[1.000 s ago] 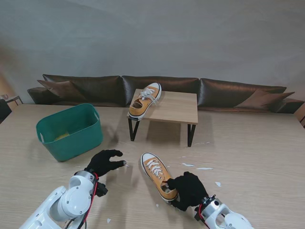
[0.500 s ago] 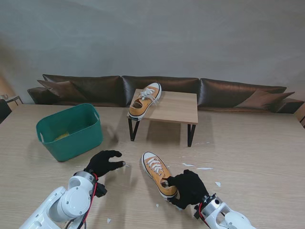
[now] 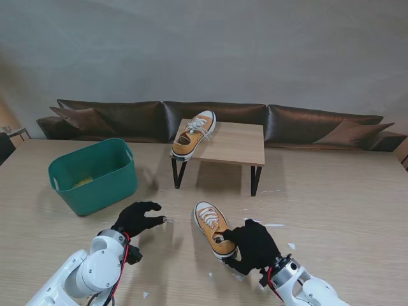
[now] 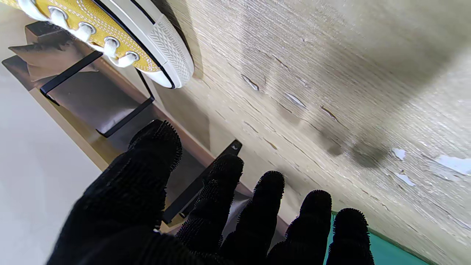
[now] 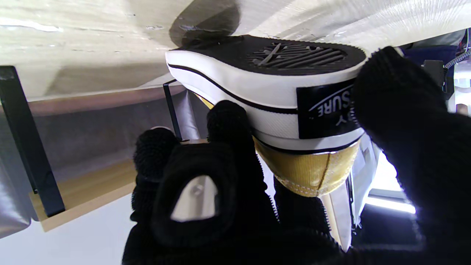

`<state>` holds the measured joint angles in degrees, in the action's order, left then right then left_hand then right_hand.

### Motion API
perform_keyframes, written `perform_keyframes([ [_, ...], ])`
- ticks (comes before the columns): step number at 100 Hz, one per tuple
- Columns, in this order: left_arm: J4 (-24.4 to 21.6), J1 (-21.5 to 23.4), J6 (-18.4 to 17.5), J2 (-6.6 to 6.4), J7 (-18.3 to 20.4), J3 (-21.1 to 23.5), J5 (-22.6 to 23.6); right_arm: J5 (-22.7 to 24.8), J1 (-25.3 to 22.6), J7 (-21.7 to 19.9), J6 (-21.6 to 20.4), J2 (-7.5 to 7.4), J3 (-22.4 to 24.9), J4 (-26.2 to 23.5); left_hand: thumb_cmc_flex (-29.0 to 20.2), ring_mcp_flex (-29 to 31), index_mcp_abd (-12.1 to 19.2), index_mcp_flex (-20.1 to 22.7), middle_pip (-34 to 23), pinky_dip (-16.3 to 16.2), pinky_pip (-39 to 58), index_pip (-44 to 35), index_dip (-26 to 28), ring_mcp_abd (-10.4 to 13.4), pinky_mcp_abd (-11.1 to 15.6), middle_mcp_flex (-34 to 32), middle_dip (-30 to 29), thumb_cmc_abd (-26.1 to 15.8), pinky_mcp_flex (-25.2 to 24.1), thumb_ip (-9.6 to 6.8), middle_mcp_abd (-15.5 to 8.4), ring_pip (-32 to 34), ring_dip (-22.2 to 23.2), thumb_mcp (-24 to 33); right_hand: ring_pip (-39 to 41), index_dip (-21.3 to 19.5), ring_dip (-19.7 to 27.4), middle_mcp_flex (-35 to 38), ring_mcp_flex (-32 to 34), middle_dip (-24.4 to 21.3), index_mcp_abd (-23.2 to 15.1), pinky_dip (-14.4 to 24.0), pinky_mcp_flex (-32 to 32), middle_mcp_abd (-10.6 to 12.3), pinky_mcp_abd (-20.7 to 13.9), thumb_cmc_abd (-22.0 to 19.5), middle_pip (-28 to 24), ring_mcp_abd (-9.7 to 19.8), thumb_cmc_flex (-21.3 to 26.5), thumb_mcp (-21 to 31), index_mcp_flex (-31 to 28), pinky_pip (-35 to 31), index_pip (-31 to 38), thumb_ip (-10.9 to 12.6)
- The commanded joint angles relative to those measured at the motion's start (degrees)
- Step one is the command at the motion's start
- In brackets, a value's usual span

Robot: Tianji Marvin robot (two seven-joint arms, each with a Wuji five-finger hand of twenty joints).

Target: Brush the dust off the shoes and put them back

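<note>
A: Near shoe (image 3: 213, 228): yellow canvas, white laces, white rubber sidewall, black sole. It is held just above the table (image 3: 344, 191) at 6 o'clock from the small stand (image 3: 224, 141), toe toward it. The heel looks raised in the right wrist view.

B: Grip?

A: Right hand (image 3: 252, 247) is clamped on the heel, thumb against the heel patch, fingers (image 5: 230, 125) on the sidewall. Left hand (image 3: 137, 218) is spread and holds nothing, at 9 o'clock from the shoe.

B: Risk?

A: A heel-only hold; I judge the toe could swing or slip out. The second shoe (image 3: 194, 134) overhangs the stand's edge, so a bump may tip it.
</note>
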<state>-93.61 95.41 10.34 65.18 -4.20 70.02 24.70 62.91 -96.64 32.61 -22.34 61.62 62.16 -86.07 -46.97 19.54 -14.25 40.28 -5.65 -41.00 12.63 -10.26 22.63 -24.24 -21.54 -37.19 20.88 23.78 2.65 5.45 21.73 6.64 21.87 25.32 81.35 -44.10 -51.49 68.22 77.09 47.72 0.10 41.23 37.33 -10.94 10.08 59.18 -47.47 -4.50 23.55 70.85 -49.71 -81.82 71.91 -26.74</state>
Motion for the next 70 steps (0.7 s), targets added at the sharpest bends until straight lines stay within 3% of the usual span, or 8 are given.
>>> perform_keyframes([
  [1, -0.4, 0.2, 0.4, 0.17, 1.0, 0.1, 0.0, 0.6, 0.3, 0.5, -0.6, 0.01, 0.0, -1.1, 0.2, -0.9, -0.3, 0.3, 0.0, -0.1, -0.8, 0.2, 0.2, -0.7, 1.2, -0.1, 0.1, -1.9, -1.1, -1.52, 0.4, -0.3, 0.4, -0.9, 2.4, -8.6, -1.1, 6.5, -1.6, 1.2, 10.5, 1.5, 24.7, 10.8, -1.4, -6.9, -5.7, 8.8, 6.4, 9.8, -9.0, -2.3, 19.9, 6.9],
  [36, -0.6, 0.5, 1.5, 0.24, 0.8, 0.0, 0.2, 1.6, 0.8, 3.3, -2.4, 0.14, 0.8, -1.8, 0.1, -1.0, -0.4, 0.3, 0.0, -0.1, -0.9, 0.2, 0.2, -0.6, 1.3, -0.1, 0.1, -2.0, -1.2, -1.56, 0.5, -0.3, 0.4, -1.0, 2.4, -8.7, -1.1, 6.4, -1.6, 1.4, 10.6, 1.8, 24.7, 10.9, -1.5, -6.6, -5.7, 8.7, 6.5, 10.0, -9.0, -2.2, 19.8, 6.8],
  [70, -0.4, 0.3, 2.4, 0.38, 0.6, -0.2, -0.3, 0.8, -2.3, -0.4, -5.6, 0.42, 5.9, -8.3, 0.1, -1.0, -0.4, 0.3, 0.0, -0.1, -0.9, 0.2, 0.2, -0.7, 1.3, 0.0, 0.1, -2.0, -1.2, -1.57, 0.6, -0.3, 0.4, -1.1, 2.1, -8.7, -1.1, 6.2, -1.6, 1.7, 10.5, 2.0, 24.6, 10.7, -1.0, -6.2, -5.8, 8.2, 6.8, 10.0, -9.1, -1.8, 19.8, 6.8],
])
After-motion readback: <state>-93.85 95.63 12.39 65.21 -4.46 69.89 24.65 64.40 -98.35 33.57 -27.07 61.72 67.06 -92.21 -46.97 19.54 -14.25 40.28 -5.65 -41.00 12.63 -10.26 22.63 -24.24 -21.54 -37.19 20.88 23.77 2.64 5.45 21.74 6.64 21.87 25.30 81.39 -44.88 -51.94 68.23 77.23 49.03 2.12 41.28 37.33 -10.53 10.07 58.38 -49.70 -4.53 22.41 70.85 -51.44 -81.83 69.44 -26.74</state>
